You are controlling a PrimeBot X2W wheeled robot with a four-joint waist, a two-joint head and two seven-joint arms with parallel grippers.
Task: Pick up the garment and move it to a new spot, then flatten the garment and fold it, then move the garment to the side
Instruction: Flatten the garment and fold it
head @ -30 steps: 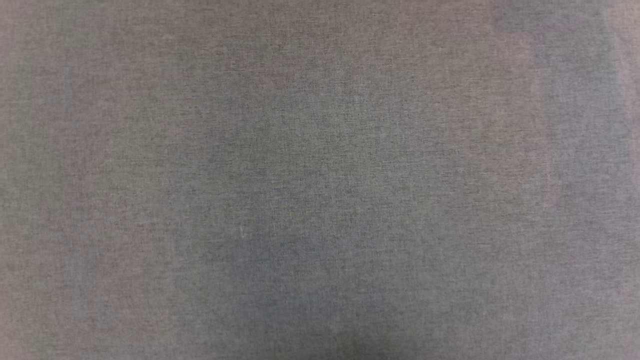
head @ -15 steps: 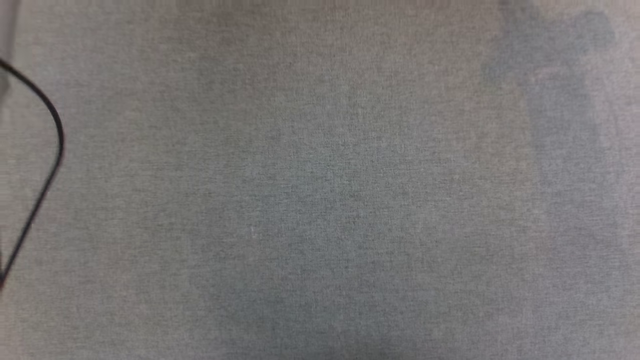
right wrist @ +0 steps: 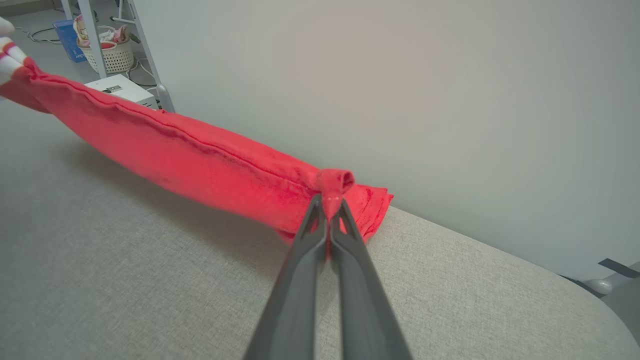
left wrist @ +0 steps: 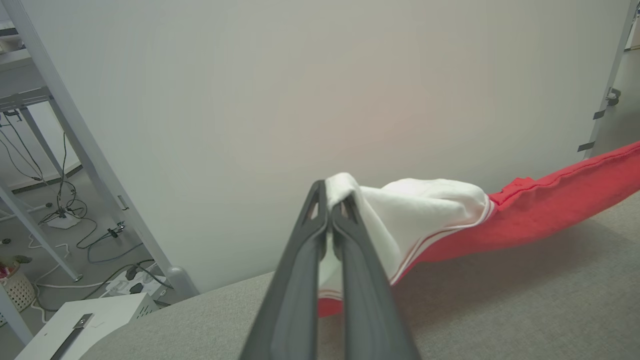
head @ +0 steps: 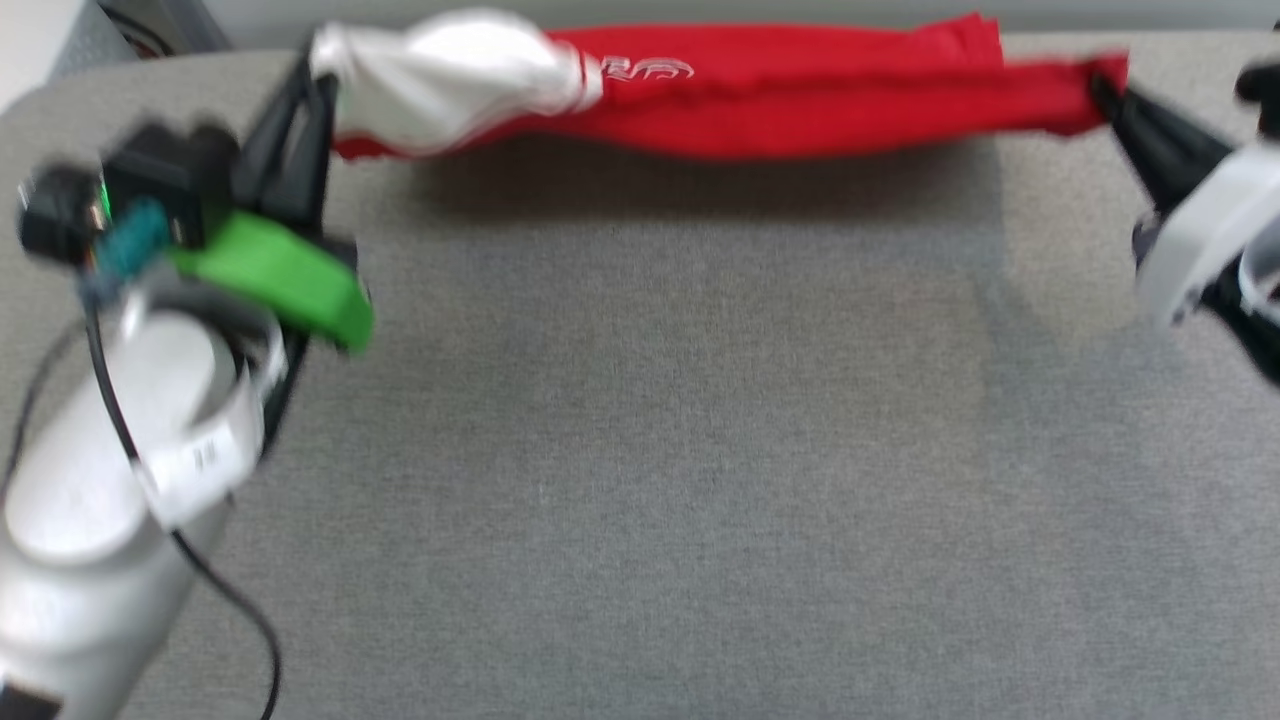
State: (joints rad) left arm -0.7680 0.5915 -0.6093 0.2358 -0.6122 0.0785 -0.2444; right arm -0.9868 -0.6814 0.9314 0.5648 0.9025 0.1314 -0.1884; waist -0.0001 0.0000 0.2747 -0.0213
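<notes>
Head view: our left gripper (head: 316,82) and right gripper (head: 1103,88) pinch tight on opposite ends of the shirt (head: 800,110), so we should lower it taut and level.

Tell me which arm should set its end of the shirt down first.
Right, narrowly: the left fingers and right fingers both pinch the stretched shirt, but the red folds at the right end seem a little nearer the table.

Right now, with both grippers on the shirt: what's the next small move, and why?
Probably lower both grippers together while drawing them toward the robot, so the garment lays out flat. The left gripper pinches its white sleeve end and the right gripper its red end. The cloth hangs stretched but bunched above the far part of the table, not yet flattened.
</notes>
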